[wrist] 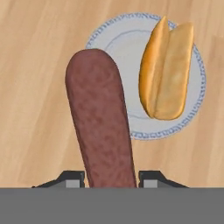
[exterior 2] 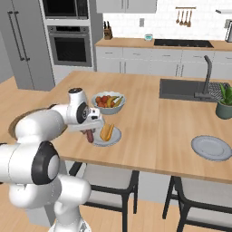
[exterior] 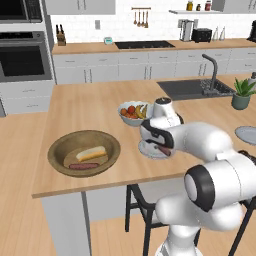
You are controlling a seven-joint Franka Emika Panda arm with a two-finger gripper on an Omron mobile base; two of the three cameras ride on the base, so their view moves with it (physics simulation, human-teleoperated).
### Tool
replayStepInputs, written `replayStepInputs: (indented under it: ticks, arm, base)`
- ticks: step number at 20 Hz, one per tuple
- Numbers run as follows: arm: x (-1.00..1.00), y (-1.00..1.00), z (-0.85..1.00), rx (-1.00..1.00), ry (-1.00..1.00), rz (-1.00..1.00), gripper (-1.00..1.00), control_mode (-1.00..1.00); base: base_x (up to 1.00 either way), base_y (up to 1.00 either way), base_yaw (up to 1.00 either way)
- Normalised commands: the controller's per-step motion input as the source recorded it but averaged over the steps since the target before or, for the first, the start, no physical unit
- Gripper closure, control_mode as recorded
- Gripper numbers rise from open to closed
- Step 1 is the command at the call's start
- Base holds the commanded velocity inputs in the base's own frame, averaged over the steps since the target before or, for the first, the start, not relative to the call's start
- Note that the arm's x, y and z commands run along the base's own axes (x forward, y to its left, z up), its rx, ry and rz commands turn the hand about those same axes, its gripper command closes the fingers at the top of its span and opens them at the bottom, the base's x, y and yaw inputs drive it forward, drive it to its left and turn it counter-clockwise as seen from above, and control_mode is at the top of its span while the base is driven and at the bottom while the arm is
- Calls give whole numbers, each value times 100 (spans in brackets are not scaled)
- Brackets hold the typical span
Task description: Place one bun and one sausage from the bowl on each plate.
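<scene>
- While the claw [wrist: 111, 179] is hung over the near plate [wrist: 118, 39], a sausage [wrist: 101, 118] is pinched between its fingers, sticking out toward the plate's edge.
- That sausage is seen dangling just above the plate rim in the right base view, so it's not set down yet.
- One bun [wrist: 166, 70] is already laid on that plate, off to one side of the held sausage.
- Back in the wooden bowl [exterior: 57, 150], another bun [exterior: 91, 153] and another sausage [exterior: 83, 165] are left lying side by side.
- A second plate [exterior 2: 211, 147] is parked well apart on the surface [exterior 2: 149, 104], near the sink [exterior 2: 181, 88] and a potted plant [exterior 2: 224, 102].
- A fruit bowl [exterior 2: 108, 102] is sat just behind the near plate.
</scene>
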Motion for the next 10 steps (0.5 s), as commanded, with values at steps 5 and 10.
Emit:
replayStepInputs:
  ticks: [5, 10]
  arm:
    - [60, 4, -9, 4, 0, -27, 100, -100]
    - [42, 3, -39, 10, 0, -27, 100, -100]
  base:
    - [0, 0, 0]
    - [0, 0, 0]
